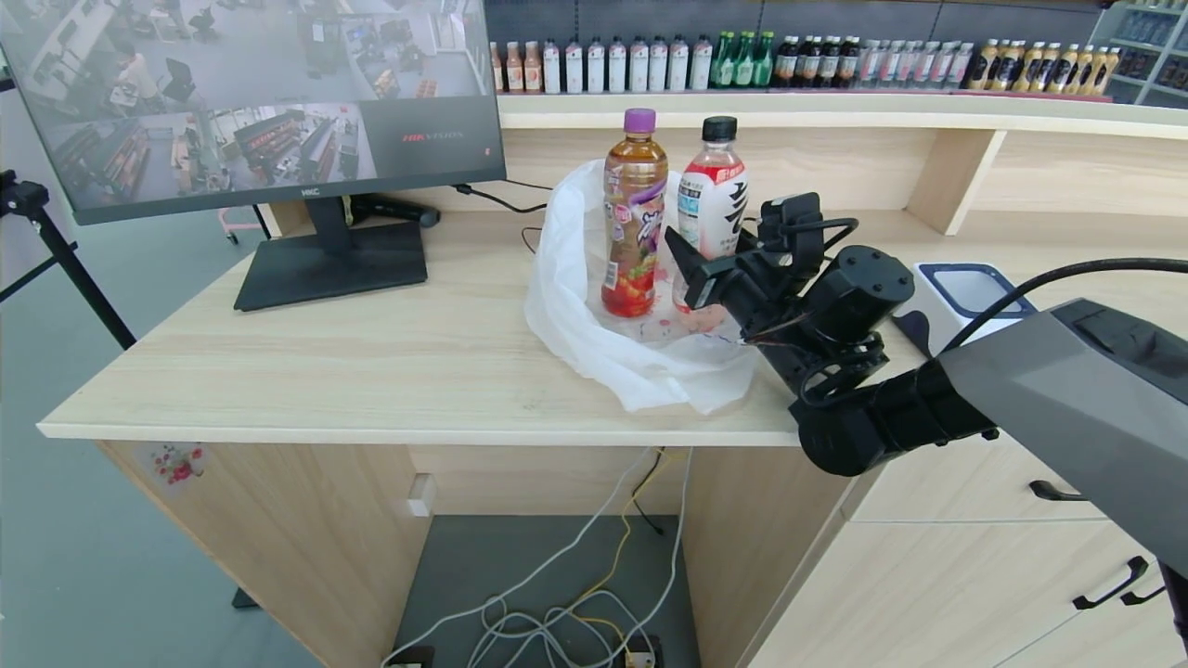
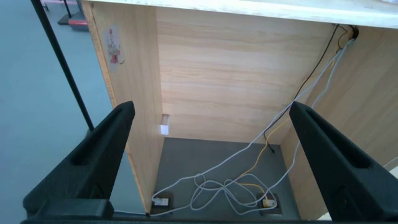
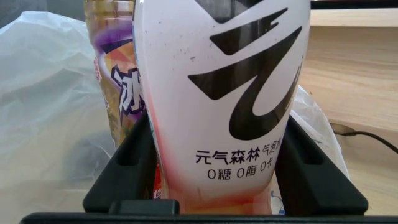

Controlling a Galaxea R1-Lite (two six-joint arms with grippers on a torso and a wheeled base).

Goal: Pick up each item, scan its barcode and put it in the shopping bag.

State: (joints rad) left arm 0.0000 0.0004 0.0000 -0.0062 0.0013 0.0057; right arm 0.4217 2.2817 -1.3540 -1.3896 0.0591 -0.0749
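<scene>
On the tabletop a white plastic bag lies open, right of centre, and two bottles stand upright inside it, just beside each other. The amber bottle with a purple cap is on the left. The white bottle with a black cap is on the right. The right gripper comes in from the near right, low on the white bottle. Its jaws sit one on each side of the bottle's lower body and press against it. In the right wrist view the white bottle shows between the two dark fingers, with the amber bottle and the crumpled bag behind it. The left gripper hangs below the tabletop's edge, facing the open space under the desk. Its jaws are spread wide and hold nothing, and loose cables lie on the floor beyond them. A monitor stands at the far left of the tabletop. A small white scanner box sits at the right, partly behind the arm. A shelf of bottles runs along the far wall.
</scene>
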